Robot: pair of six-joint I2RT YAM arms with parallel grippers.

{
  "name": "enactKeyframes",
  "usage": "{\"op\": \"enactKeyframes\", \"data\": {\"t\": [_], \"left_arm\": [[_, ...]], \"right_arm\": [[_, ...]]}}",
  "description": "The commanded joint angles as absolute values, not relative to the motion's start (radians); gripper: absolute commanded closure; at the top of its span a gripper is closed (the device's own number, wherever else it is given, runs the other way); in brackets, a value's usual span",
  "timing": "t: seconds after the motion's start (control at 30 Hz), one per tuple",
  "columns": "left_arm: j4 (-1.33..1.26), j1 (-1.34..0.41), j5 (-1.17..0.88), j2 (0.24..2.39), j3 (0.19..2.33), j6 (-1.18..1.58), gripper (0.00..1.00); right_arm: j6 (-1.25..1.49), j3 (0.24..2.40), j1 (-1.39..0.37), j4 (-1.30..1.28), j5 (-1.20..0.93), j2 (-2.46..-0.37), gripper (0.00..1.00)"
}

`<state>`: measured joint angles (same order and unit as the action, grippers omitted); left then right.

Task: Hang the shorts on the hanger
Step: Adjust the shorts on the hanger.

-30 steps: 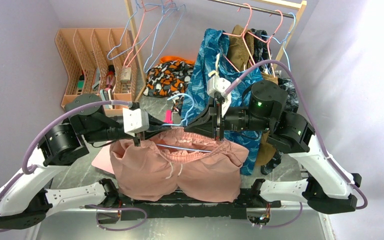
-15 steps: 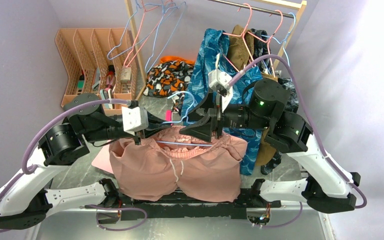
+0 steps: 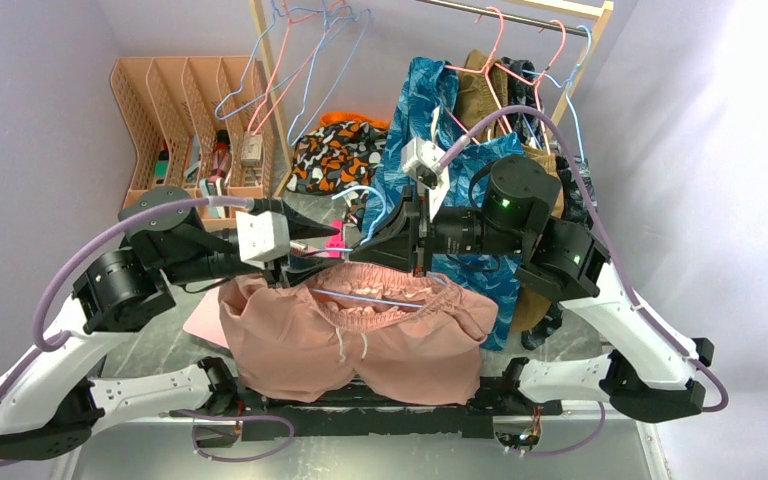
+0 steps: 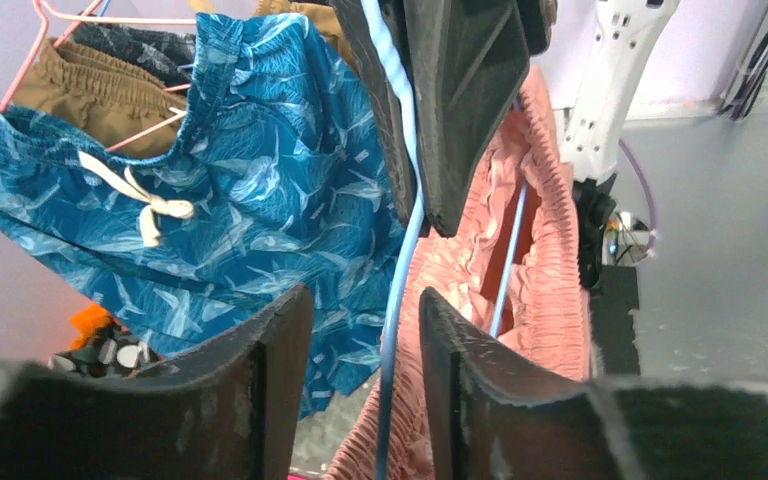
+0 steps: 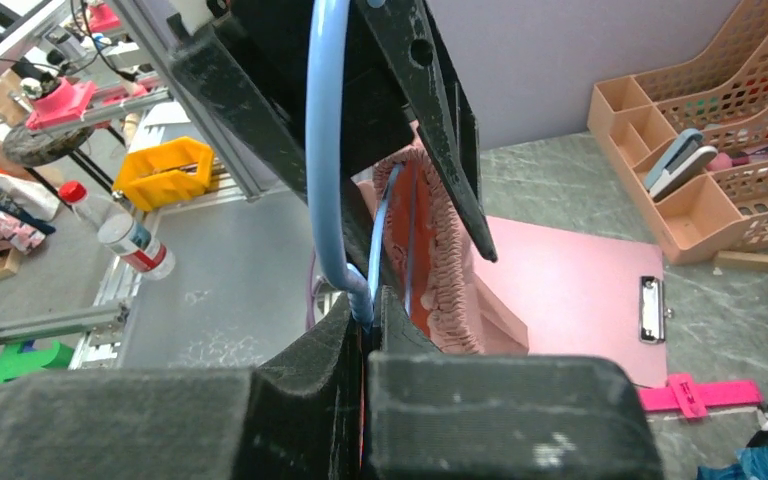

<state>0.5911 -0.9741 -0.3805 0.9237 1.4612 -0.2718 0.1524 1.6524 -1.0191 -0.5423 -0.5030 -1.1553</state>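
The salmon shorts (image 3: 350,345) hang over the bar of the light-blue wire hanger (image 3: 365,298), waistband up and legs falling toward the arm bases. My right gripper (image 3: 368,246) is shut on the hanger's wire just under the hook; in the right wrist view the blue hanger (image 5: 321,150) runs down into the closed right gripper (image 5: 366,302), with the shorts (image 5: 442,262) behind. My left gripper (image 4: 360,300) is open. The hanger wire (image 4: 394,330) passes between its fingers (image 4: 465,375) without being pinched, and the shorts (image 4: 550,250) hang beyond.
A blue patterned garment (image 3: 430,110) and brown clothes hang on the rack behind. Pink and blue wire hangers (image 3: 290,60) hang at the back left, beside an orange file organizer (image 3: 180,110). A pile of patterned clothes (image 3: 335,150) lies behind. A pink clipboard (image 5: 570,290) lies under the shorts.
My left gripper has opened around the hanger wire. My right gripper opened, shifted left and shut again near the hook. The shorts sagged slightly.
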Motion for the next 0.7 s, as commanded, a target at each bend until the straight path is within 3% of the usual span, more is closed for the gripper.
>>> {"op": "enactKeyframes", "data": {"t": [0.0,0.07,0.17,0.33,0.47,0.57,0.67], "left_arm": [[0.544,-0.973,-0.364,0.892,1.521,-0.257,0.41],[0.546,-0.973,-0.362,0.869,1.545,-0.245,0.3],[0.56,-0.973,-0.363,0.833,1.606,-0.233,0.21],[0.524,-0.973,-0.327,0.764,1.698,-0.229,0.19],[0.43,-0.973,-0.308,0.721,1.772,-0.236,0.19],[0.33,-0.973,-0.297,0.689,1.81,-0.247,0.19],[0.29,-0.973,-0.283,0.689,1.857,-0.255,0.17]], "right_arm": [[0.132,1.718,-1.02,-0.534,-0.528,-1.15,1.0],[0.119,1.749,-1.021,-0.546,-0.535,-1.148,1.0],[0.104,1.815,-1.021,-0.572,-0.539,-1.151,1.0],[0.094,1.982,-1.021,-0.639,-0.599,-1.198,1.0],[0.166,2.249,-1.02,-0.625,-0.814,-1.278,1.0],[0.252,2.25,-1.017,-0.428,-0.915,-1.243,1.0],[0.23,2.327,-1.0,-0.468,-0.92,-1.277,1.0]]}}
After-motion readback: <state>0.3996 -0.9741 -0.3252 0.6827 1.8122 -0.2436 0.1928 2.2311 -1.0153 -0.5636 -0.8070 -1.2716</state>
